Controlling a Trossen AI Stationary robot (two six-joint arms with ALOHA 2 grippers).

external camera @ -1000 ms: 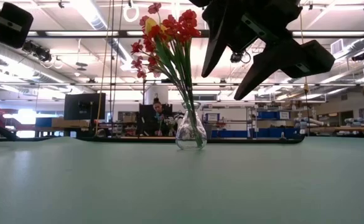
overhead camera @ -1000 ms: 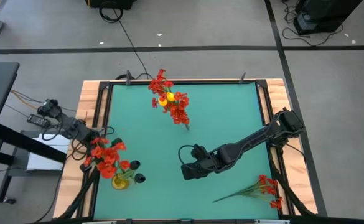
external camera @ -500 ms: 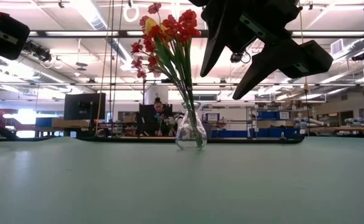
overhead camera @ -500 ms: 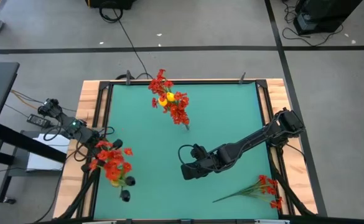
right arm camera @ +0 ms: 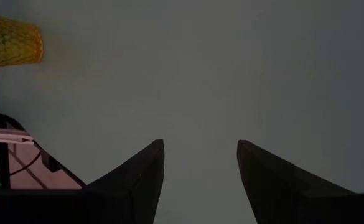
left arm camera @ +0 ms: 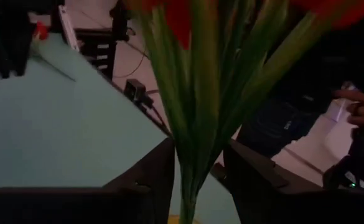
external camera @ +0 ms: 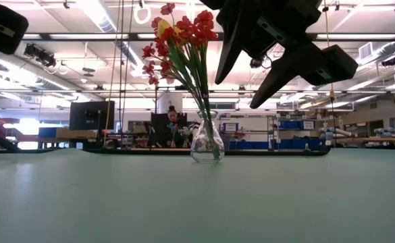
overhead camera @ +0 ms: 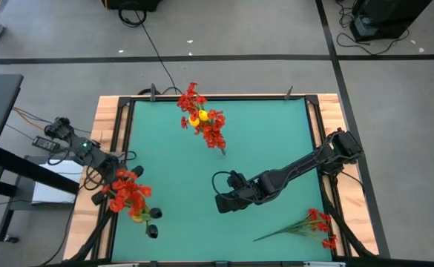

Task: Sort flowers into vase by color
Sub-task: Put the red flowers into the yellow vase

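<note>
A bunch of red flowers [overhead camera: 127, 194] stands near the table's left edge. Its green stems [left arm camera: 191, 124] run down between the fingers of my left gripper [overhead camera: 153, 222], which is open around them. A bit of yellow vase [overhead camera: 136, 216] shows under the blossoms and in the right wrist view [right arm camera: 10, 40]. A glass vase [external camera: 206, 142] at the far middle holds red flowers and two yellow ones [overhead camera: 202, 119]. More red flowers [overhead camera: 309, 225] lie flat at the near right. My right gripper [overhead camera: 220, 202] hovers open over the table's middle, with nothing in it. My left gripper has its fingers on either side of the lower stems [left arm camera: 188, 180], and the gap is wider than the bundle. The stems stand close against one finger [left arm camera: 163, 171]. I cannot tell whether they touch it.
The green mat [overhead camera: 276, 133] has a black frame [overhead camera: 105, 126] around it. Cables [overhead camera: 61, 141] hang off the left side. A person [external camera: 172, 125] sits far behind the table in the low view.
My left gripper has opened and let go of the red bunch's stems. It has barely moved. The bunch has settled lower over the yellow vase, which its blossoms now mostly cover.
</note>
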